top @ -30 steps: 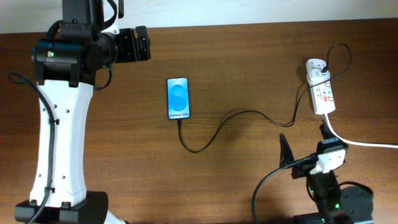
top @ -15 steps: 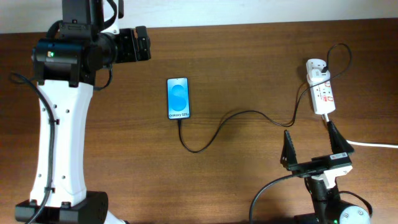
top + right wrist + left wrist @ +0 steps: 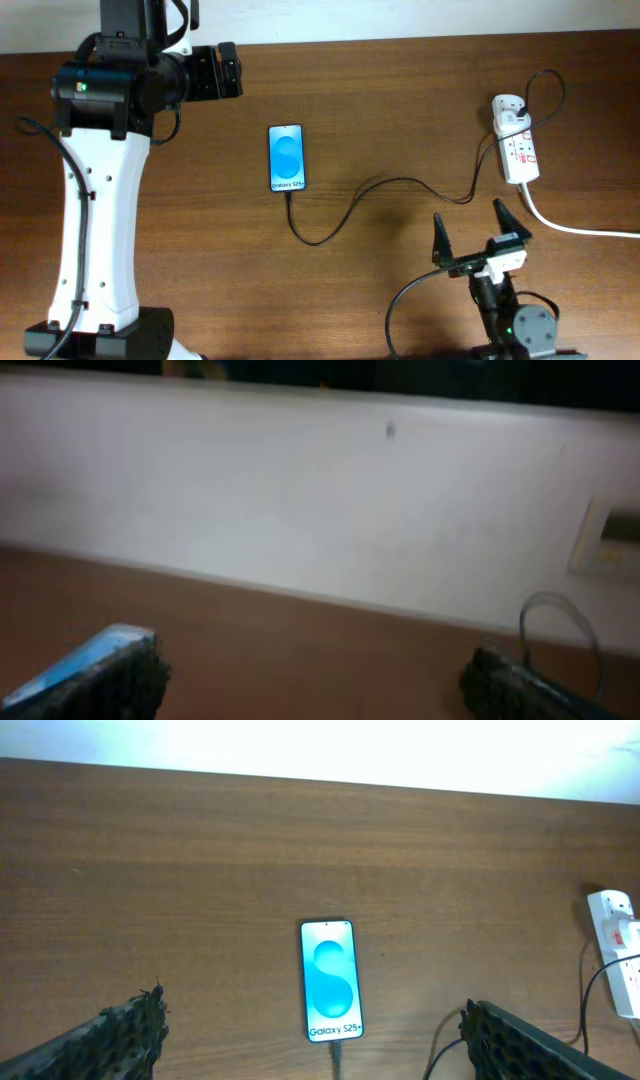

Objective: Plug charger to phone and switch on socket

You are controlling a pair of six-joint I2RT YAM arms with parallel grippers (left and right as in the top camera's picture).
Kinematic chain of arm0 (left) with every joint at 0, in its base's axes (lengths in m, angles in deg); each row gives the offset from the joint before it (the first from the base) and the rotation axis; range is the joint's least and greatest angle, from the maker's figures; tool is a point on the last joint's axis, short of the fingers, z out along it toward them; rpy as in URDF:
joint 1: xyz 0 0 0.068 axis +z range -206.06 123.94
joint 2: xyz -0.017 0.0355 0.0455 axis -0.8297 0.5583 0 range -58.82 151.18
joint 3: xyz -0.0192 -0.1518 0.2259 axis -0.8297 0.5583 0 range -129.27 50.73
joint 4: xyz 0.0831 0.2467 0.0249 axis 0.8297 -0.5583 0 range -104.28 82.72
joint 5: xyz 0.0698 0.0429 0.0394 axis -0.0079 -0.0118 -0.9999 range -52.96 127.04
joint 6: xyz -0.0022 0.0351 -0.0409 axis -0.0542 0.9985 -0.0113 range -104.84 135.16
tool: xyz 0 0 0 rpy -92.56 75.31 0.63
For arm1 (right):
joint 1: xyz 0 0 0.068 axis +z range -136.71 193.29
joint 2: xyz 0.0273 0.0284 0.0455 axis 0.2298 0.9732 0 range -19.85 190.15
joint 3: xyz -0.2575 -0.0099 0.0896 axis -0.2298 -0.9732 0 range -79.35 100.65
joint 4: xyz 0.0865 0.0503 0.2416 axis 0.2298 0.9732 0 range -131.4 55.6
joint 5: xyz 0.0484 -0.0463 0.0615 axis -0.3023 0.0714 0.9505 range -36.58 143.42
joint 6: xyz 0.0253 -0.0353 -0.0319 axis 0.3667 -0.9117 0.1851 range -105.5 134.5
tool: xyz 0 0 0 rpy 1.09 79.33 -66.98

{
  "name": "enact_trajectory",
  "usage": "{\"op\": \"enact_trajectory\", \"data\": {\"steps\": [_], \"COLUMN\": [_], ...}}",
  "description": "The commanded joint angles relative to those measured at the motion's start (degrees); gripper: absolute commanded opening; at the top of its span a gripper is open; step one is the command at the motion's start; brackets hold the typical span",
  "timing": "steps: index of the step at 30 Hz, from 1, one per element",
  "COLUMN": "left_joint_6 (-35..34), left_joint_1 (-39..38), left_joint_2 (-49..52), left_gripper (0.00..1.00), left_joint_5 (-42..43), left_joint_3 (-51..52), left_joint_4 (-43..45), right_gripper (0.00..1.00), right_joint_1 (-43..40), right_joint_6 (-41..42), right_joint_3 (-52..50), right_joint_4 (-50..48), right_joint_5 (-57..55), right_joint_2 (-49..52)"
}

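Lying flat mid-table (image 3: 390, 100), the phone (image 3: 287, 157) is showing its blue Galaxy S25 screen. The black charger (image 3: 395, 181) cable is touching its lower edge and curving over to the white socket (image 3: 518, 150). The left gripper (image 3: 236, 70) and right gripper (image 3: 468, 214) are both hanging spread wide, well apart from the phone.

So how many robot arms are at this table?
2. The left arm stands at the table's left side, left end effector near the far edge; the right arm sits at the near right, right end effector open near the power strip. No others visible.
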Motion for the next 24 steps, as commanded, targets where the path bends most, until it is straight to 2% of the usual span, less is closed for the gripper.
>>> {"op": "enact_trajectory", "data": {"steps": [1,3,24], "left_joint_6": [0.5,0.5,0.5], "left_joint_1": [0.0,0.0,0.0], "left_joint_2": [-0.5,-0.5,-0.5], "left_gripper": [0.99,0.99,0.99], "left_joint_5": [-0.2,-0.2,-0.2], "left_joint_3": [-0.2,-0.2,-0.2], "left_joint_4": [0.0,0.0,-0.9], "right_gripper": [0.98,0.98,0.98], "right_joint_1": [0.6,0.6,0.5], "right_joint_6": [0.2,0.2,0.2], "right_joint_3": [-0.3,-0.3,-0.3], "right_joint_4": [9.3,12.2,12.1], "right_joint_5": [-0.5,-0.7,-0.5], "right_joint_2": [-0.6,-0.5,-0.5]}}
